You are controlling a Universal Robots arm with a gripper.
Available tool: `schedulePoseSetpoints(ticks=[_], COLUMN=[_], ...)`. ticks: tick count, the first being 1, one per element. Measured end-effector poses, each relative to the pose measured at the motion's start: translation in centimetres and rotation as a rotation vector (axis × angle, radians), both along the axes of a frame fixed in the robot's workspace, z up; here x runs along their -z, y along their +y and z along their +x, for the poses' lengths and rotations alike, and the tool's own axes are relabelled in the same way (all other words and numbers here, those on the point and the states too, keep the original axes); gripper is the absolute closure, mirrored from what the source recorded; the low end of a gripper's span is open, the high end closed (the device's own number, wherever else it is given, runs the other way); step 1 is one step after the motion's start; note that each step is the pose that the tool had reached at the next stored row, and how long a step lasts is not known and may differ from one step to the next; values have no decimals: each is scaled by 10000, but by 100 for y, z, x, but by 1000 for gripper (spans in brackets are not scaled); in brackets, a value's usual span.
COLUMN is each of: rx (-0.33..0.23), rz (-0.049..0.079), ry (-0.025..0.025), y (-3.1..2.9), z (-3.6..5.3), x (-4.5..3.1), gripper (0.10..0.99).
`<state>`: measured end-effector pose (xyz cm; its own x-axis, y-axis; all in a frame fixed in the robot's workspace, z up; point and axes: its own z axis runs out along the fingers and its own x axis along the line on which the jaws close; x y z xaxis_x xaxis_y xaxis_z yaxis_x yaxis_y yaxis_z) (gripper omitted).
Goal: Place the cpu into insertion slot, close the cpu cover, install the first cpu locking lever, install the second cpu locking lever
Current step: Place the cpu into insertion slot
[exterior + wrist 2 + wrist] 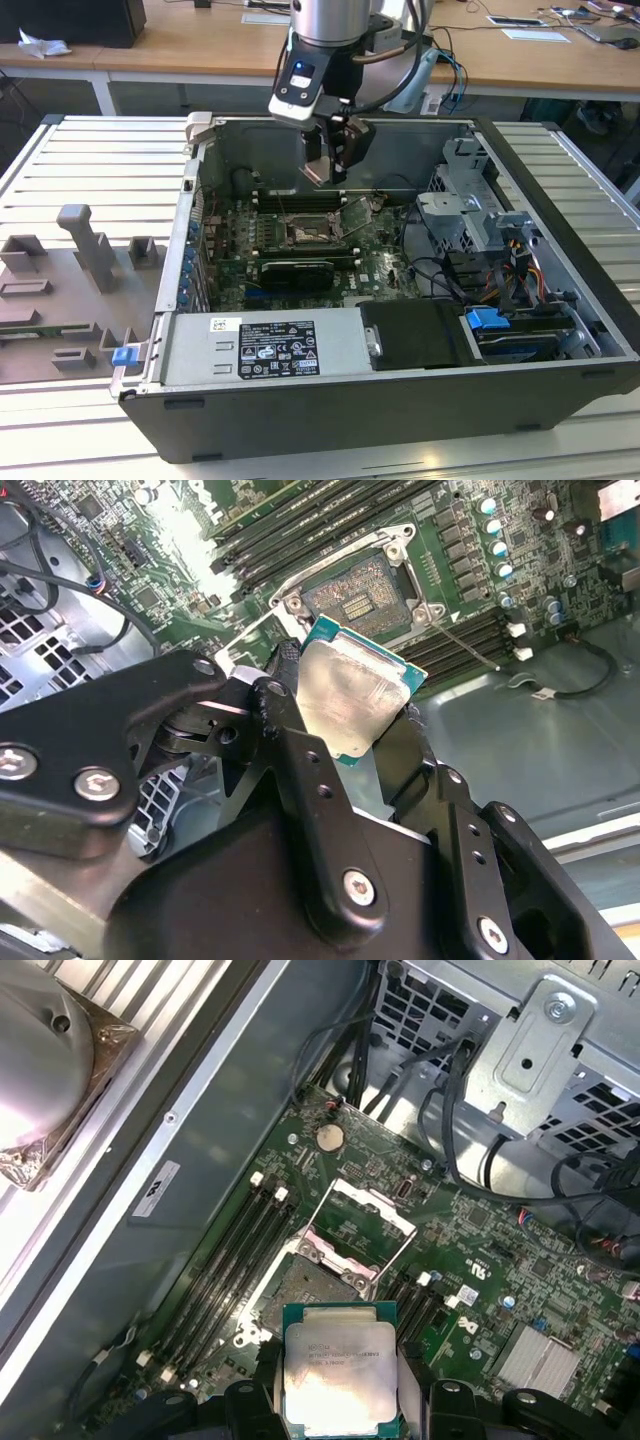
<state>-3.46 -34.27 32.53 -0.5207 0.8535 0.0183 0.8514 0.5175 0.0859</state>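
the claw (345, 718) pinches the cpu (350, 690) by its edges, just above the open socket (358, 600) and apparently not touching it. the cover (372, 1203) stands flipped up beside the socket. by my reading nothing is seated yet; cover and both levers are left to do.

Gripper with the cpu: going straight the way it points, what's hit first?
Probably the square dark-centred insertion slot on the green motherboard, open ahead of the gripper and its flat silvery cpu. Depth unclear: the raised metal cpu cover stands close.
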Motion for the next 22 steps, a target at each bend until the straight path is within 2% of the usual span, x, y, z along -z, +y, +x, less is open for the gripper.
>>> schedulePoseSetpoints(ticks=[7, 11, 22], rx=[141, 276, 736], rz=[0, -1, -13], ry=[0, 25, 25], y=[0, 0, 0], z=[0, -1, 0], x=[31, 80, 155], gripper=[545, 545, 545])
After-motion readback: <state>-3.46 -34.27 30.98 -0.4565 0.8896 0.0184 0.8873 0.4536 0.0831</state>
